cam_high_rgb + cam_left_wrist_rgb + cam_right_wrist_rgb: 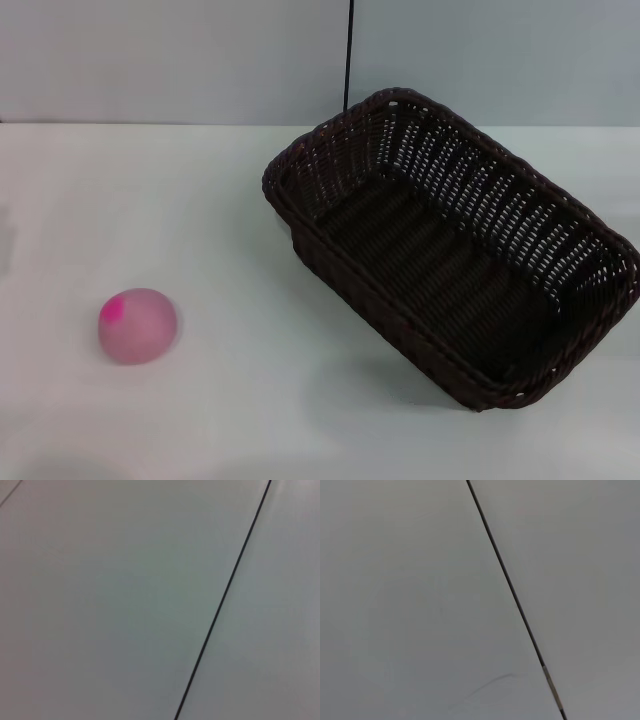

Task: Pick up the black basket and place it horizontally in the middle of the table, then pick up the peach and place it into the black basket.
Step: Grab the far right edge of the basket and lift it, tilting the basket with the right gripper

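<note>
Wicker of the black basket point(450, 250), skewed at three o'clock from the peach point(137, 325), could be snagged; neither gripper's fingers are seen.

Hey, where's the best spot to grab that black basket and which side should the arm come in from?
Probably the braided rim of the black basket, on the long wall nearest the robot, coming from above on the robot's right. It sits open side up and skewed on the table, so that rim is exposed and thin enough to pinch.
</note>
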